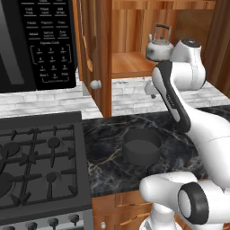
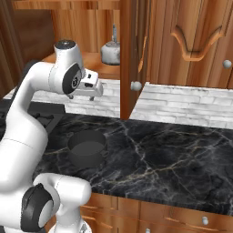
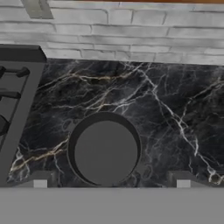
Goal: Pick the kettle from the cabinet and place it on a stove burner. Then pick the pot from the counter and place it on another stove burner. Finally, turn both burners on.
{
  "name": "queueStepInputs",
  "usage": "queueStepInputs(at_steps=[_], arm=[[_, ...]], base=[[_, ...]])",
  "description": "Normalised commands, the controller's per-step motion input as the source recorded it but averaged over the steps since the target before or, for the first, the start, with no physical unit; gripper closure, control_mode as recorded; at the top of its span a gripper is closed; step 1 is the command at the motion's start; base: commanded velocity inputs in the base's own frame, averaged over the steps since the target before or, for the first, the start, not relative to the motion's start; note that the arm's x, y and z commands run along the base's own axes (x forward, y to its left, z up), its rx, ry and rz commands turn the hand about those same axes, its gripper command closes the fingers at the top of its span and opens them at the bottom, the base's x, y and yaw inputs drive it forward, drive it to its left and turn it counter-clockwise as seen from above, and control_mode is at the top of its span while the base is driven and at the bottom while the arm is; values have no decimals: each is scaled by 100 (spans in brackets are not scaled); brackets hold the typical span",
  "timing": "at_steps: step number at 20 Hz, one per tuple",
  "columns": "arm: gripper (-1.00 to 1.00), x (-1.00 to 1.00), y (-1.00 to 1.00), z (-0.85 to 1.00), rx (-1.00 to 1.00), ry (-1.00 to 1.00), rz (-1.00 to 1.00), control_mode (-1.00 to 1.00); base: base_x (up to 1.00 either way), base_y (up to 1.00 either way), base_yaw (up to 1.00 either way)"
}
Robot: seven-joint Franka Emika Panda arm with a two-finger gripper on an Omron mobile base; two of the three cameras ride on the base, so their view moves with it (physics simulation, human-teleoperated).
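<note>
The kettle (image 1: 159,46) sits on the cabinet (image 1: 130,63) shelf, above the pot (image 1: 141,146) on the counter (image 2: 173,150). It looks rigid, light and slick; its arched handle suits grasping. The gripper (image 2: 92,87) hangs released, empty.

The kettle (image 1: 159,46) at upper right is silvery-white metal. The pot (image 1: 141,147) at centre is matte dark grey. The counter (image 1: 112,134) is glossy black marble with white and golden veins. The cabinet (image 1: 130,63) is reddish-brown wood. The stove burners (image 1: 36,157) at lower left are black. The brick backsplash (image 1: 49,101) is whitish grey.
</note>
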Motion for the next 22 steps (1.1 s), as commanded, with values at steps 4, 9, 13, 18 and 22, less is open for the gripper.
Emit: queueStepInputs(at_steps=[4, 9, 13, 18, 22], arm=[[-100, 0, -16, 47, 0, -14, 0, -100], [-100, 0, -9, 48, 0, -16, 0, -100], [-100, 0, -6, 48, 0, -15, 0, -100], [-100, 2, -6, 45, 0, -14, 0, -100], [-100, 1, -11, 37, 0, -16, 0, -100]], base=[[0, 0, 0], [0, 0, 0], [0, 0, 0], [0, 0, 0], [0, 0, 0]])
